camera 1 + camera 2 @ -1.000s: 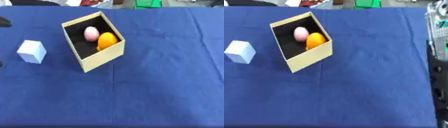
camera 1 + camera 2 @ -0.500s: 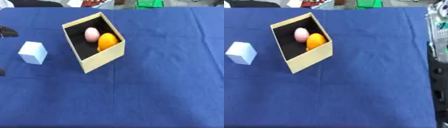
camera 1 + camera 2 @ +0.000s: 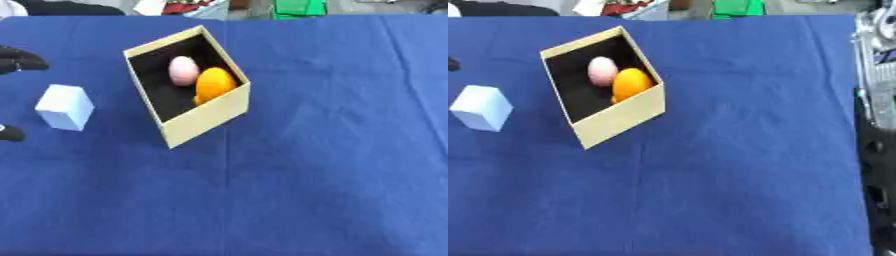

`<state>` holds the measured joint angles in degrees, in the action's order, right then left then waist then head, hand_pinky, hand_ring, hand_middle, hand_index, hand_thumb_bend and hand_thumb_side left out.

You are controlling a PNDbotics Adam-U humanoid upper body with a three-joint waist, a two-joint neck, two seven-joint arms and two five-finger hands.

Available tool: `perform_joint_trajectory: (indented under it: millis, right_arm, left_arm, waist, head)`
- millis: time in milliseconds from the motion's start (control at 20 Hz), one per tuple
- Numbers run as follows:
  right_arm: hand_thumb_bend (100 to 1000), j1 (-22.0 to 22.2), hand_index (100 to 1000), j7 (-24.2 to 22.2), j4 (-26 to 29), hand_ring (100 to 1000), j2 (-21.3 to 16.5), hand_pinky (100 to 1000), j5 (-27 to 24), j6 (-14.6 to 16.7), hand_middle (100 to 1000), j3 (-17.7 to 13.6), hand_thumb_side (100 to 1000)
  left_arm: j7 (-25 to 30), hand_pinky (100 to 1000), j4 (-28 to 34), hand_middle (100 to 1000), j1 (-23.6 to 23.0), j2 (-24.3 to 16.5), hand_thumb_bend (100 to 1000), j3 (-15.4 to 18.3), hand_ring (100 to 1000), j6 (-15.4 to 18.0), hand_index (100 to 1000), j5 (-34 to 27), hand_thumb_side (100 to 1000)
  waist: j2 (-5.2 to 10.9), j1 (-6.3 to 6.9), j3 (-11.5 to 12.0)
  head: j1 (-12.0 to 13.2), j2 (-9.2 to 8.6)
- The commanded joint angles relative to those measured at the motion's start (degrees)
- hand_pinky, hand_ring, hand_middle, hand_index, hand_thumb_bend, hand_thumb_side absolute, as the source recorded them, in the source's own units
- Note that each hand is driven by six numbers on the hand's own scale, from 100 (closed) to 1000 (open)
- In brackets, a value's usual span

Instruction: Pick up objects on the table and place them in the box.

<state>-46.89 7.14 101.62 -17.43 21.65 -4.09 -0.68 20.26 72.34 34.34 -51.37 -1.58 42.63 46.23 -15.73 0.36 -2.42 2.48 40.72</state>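
A pale blue block (image 3: 64, 107) is standing on the blue tabletop (image 3: 306, 175) at the left of the frame, well apart from the box (image 3: 206, 117) to its right. The box is sitting askew in the upper middle, open at the top, its dark inside showing. A pink egg shape (image 3: 183, 70) and an orange ball (image 3: 214, 84) are lying together inside it, touching or nearly so; the box wall is hiding the ball's lower part.

The left hand (image 3: 17, 60) is showing only as dark fingers at the left edge, above the block, with another dark tip (image 3: 10, 133) below it; most of the hand is cut off, so I cannot tell whether the fingers are spread or curled. They are not touching the block.

A dark and silver structure (image 3: 875, 150) is running down the right edge of the right eye view; what it is cannot be made out.
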Motion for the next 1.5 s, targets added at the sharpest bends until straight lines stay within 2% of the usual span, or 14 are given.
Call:
perform_joint_trajectory:
  millis: [50,400,700,1150,1350,1500]
  right_arm:
    - [100,-1.1,885,-0.4,1.2,1000,-0.4,895,0.1,-0.1,737,-0.2,649]
    - [100,-1.2,887,-0.8,1.6,1000,0.2,895,-0.2,-0.3,736,-0.2,650]
    - [100,-1.7,888,-0.5,1.8,1000,0.4,895,-0.5,-0.7,734,-0.3,651]
    - [100,-2.2,890,-0.6,1.8,1000,0.6,897,-1.1,-0.7,735,-0.4,649]
    - [100,-2.3,890,-0.7,1.9,1000,0.7,898,-1.4,-0.7,735,-0.4,648]
    - [100,-2.3,889,-0.7,1.9,1000,0.8,899,-1.5,-0.8,735,-0.5,647]
  left_arm:
    - [1.6,840,-1.7,887,2.4,-0.4,787,-0.2,888,0.8,988,0.3,1000]
    - [3.3,842,-4.4,889,4.9,1.4,758,-0.7,889,1.4,978,0.9,1000]
    - [6.6,843,-8.3,877,6.1,2.8,763,-0.6,888,1.9,965,2.1,1000]
    - [8.2,839,-12.3,843,7.0,3.6,772,0.2,878,1.4,941,5.6,1000]
    - [8.2,836,-13.4,805,7.2,3.8,772,0.3,870,1.6,926,6.7,1000]
    - [7.8,822,-13.8,670,7.1,4.1,728,0.4,825,2.0,893,6.9,959]
  waist:
    - [0.86,0.20,-0.1]
    - [0.50,0.30,-0.5]
    - [-0.30,0.38,-1.2]
    - [-1.14,0.23,-1.9]
    - [-1.43,0.14,-2.1]
    - [-1.57,0.07,-2.1]
  head:
    - [0.3,-0.64]
    - [-0.3,-0.92]
    - [-0.5,-1.30]
    - [-0.8,-1.84]
    - [-0.8,-2.06]
    - [-0.8,-2.14]
